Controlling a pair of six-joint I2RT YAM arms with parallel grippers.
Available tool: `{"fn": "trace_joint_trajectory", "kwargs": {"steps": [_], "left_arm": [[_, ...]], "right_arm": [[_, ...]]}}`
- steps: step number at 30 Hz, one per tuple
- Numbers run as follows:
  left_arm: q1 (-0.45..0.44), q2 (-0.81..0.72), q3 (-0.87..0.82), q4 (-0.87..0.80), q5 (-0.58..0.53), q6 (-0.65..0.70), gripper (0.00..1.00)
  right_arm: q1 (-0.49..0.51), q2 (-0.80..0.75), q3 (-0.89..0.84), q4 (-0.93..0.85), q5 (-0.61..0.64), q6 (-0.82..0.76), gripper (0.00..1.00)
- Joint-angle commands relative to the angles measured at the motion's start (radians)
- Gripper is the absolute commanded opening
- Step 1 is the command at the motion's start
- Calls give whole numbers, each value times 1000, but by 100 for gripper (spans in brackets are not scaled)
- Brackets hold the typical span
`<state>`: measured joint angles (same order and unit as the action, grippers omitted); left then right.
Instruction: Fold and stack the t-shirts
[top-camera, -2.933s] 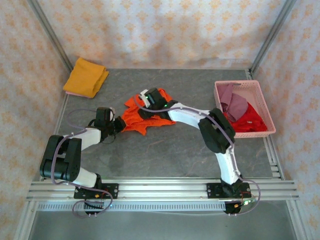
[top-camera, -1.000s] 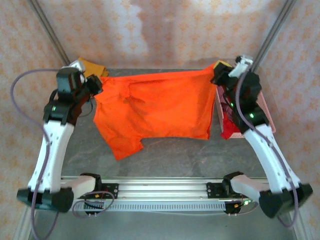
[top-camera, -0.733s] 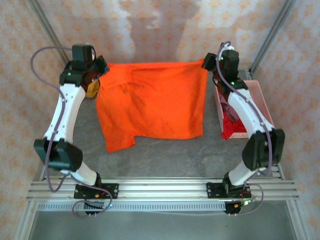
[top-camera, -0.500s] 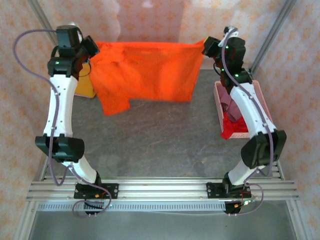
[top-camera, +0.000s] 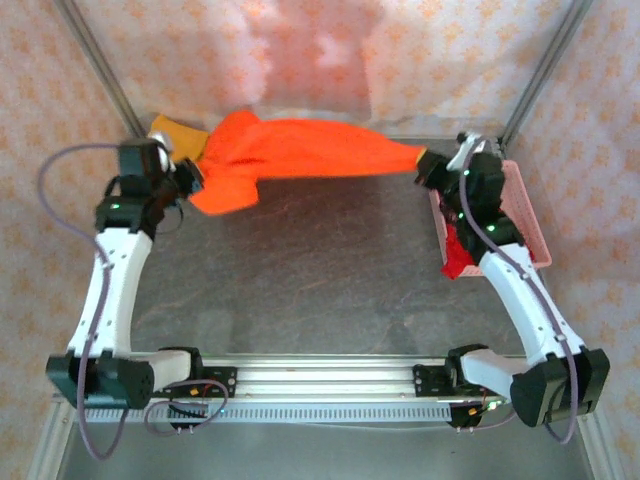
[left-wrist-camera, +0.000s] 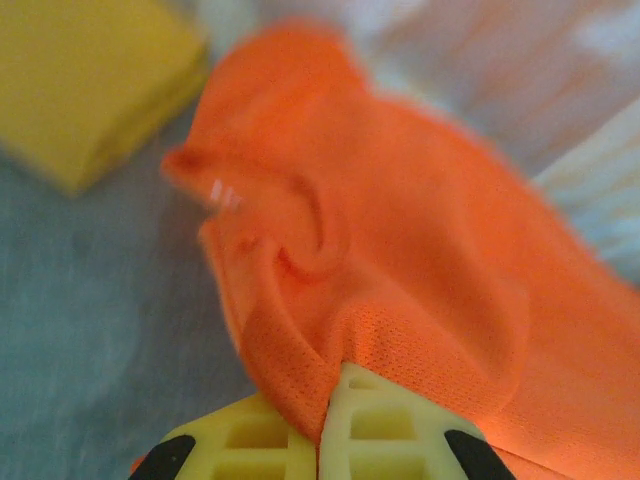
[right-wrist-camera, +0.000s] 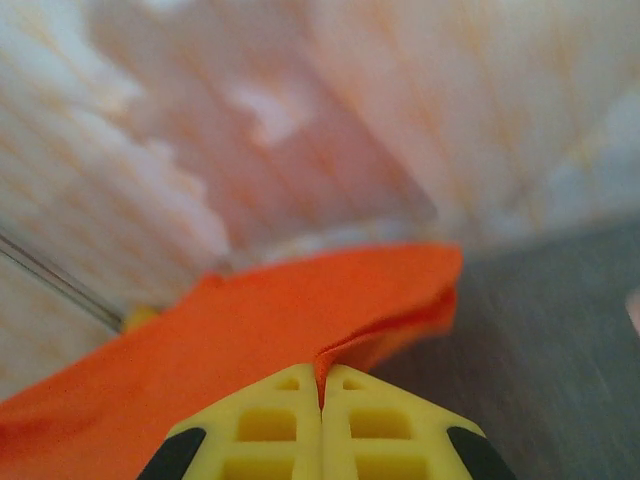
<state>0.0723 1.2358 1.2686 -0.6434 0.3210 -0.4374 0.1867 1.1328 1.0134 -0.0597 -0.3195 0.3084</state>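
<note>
Two pinches at once: the left gripper (left-wrist-camera: 325, 385) has its yellow fingers (left-wrist-camera: 250, 440) squeezed together on a fold of the bright orange cotton t-shirt (left-wrist-camera: 420, 260), with mesh-looking fabric bunched right over the tips. The right gripper (right-wrist-camera: 321, 385) is closed just as tight on another edge of the same shirt, a thin crease of cloth caught between its pads. From overhead, the left gripper (top-camera: 190, 175) is near the far left corner and the right gripper (top-camera: 428, 168) is across at the far right. The orange t-shirt (top-camera: 300, 148) is strung between them as a long band along the back side of the grey stone-look table (top-camera: 320, 280), and a looser lump of it droops beside the left gripper. Can't tell if any of it touches the tabletop. Just behind the left gripper sits the folded mustard yellow t-shirt (top-camera: 165, 130) in the far left corner, partly covered by orange. Over on the right edge is the pink plastic lattice basket (top-camera: 528, 215), with a red t-shirt (top-camera: 457, 257) spilling over its near-left side, close to the right arm.
</note>
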Motion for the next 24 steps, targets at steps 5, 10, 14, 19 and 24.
{"fn": "trace_joint_trajectory", "kwargs": {"steps": [5,10,14,19,24], "left_arm": [[17,116,-355,143,15,-71,0],[15,265,-398,283,25,-147,3],[15,327,-356,308,-31,-151,14],[15,282,-355,286,-97,-152,87],[15,82,-461,214,-201,-167,100]], "right_arm": [[-14,74,-233,-8,-60,82,0],[-14,211,-240,31,-67,77,0],[-13,288,-206,46,-43,58,8],[-14,266,-197,38,-36,34,50],[-9,151,-230,-18,-10,20,57]]}}
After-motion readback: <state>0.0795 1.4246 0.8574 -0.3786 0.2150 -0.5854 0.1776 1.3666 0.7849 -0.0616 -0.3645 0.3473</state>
